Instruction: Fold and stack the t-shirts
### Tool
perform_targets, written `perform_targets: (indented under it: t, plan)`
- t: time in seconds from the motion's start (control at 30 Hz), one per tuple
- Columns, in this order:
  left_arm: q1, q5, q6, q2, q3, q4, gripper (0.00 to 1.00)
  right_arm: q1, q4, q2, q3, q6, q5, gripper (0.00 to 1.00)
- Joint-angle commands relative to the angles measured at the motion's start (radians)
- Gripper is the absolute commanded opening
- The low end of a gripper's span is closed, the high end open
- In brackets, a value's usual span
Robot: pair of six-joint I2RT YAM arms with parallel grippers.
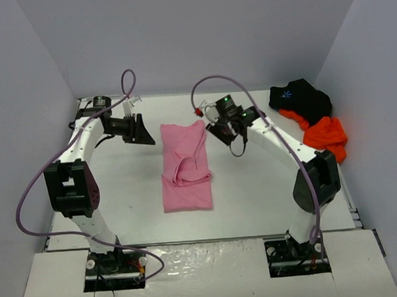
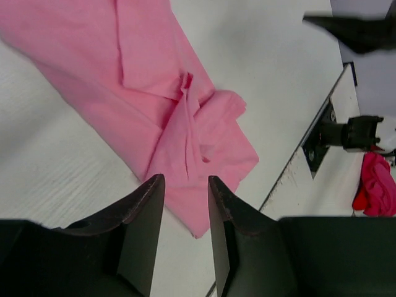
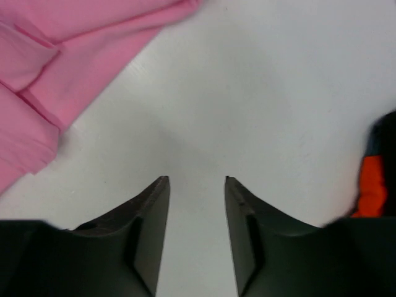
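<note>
The pink t-shirt (image 1: pixel 185 168) lies partly folded in the middle of the table, with a bunched fold near its centre. It also shows in the left wrist view (image 2: pixel 167 117) and the right wrist view (image 3: pixel 55 49). The black t-shirt (image 1: pixel 301 98) with a light-blue starburst and the orange t-shirt (image 1: pixel 326 135) lie crumpled at the far right; an orange edge shows in the right wrist view (image 3: pixel 371 192). My left gripper (image 1: pixel 141 133) is open and empty, above the table left of the pink shirt. My right gripper (image 1: pixel 226 135) is open and empty, just right of the shirt's top.
The table's right edge and a dark gap (image 2: pixel 322 139) show in the left wrist view. Grey walls (image 1: pixel 41 77) close in the table on three sides. Purple cables (image 1: pixel 125 82) loop above both arms.
</note>
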Motion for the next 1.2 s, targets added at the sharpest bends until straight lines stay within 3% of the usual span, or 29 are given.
perform_targets:
  t: [0.0, 0.07, 0.2, 0.33, 0.83, 1.17]
  plan:
    - [-0.088, 0.106, 0.228, 0.013, 0.050, -0.287, 0.36, -0.152, -0.223, 0.029, 0.023, 0.054, -0.379, 0.33]
    - [-0.100, 0.153, 0.267, 0.059, 0.046, -0.369, 0.37, -0.176, -0.234, 0.046, 0.006, 0.077, -0.513, 0.28]
    - [-0.093, 0.166, 0.109, 0.070, -0.028, -0.219, 0.40, -0.217, -0.232, 0.094, -0.015, 0.147, -0.796, 0.27]
    - [-0.095, 0.206, 0.100, 0.123, -0.033, -0.245, 0.42, -0.221, -0.254, 0.181, -0.028, 0.157, -0.957, 0.28]
    - [-0.121, 0.186, 0.145, 0.161, -0.063, -0.261, 0.42, -0.221, -0.345, 0.333, 0.054, 0.086, -1.065, 0.24]
    - [-0.156, 0.144, 0.110, 0.157, -0.114, -0.222, 0.50, -0.222, -0.350, 0.354, 0.075, 0.093, -1.060, 0.33]
